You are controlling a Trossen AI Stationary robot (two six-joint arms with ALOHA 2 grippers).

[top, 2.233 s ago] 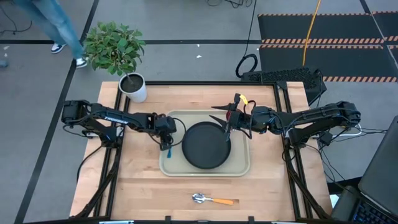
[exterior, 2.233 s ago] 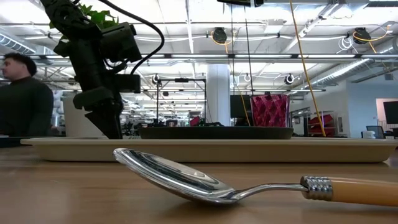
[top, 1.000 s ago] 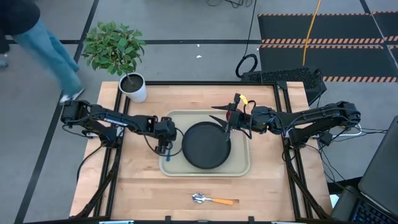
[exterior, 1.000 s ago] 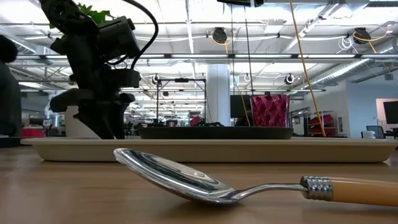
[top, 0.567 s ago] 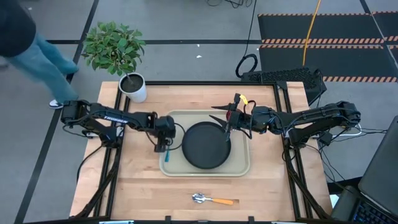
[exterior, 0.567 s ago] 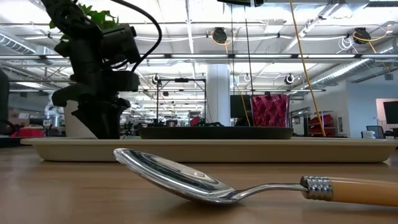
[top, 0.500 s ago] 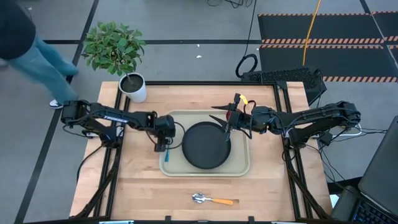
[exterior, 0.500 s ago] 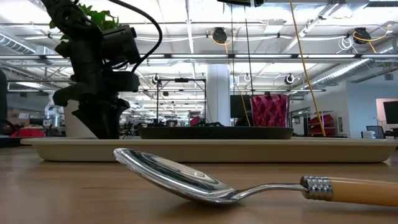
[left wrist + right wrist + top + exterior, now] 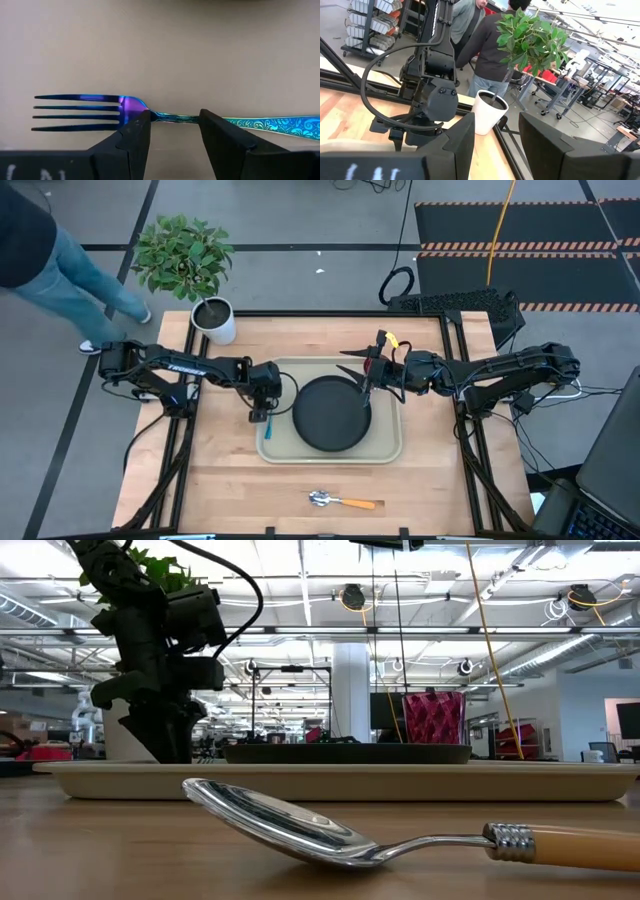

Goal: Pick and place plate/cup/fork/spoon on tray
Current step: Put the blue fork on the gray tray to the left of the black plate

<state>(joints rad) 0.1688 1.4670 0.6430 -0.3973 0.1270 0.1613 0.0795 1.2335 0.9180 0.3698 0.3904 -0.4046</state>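
Left tool [image 9: 265, 412] at the 9 o'clock edge of the tray [image 9: 385, 448], its fingers [image 9: 135, 135] spread either side of the fork [image 9: 125, 112] neck, fork lying on the tray floor. Plate [image 9: 331, 413] at tray centre. Right tool [image 9: 368, 370], fingers parted and empty, at the tray's 1 o'clock corner. Cup [image 9: 433, 718] behind the plate in the low view. Spoon [image 9: 341, 501] on the worktop [image 9: 430, 480], 6 o'clock of the tray.

We count one tray [image 9: 390, 448], one plate [image 9: 330, 414], one cup [image 9: 433, 718], one fork [image 9: 100, 112], one spoon [image 9: 340, 501], one potted plant [image 9: 190, 265] and two arms.
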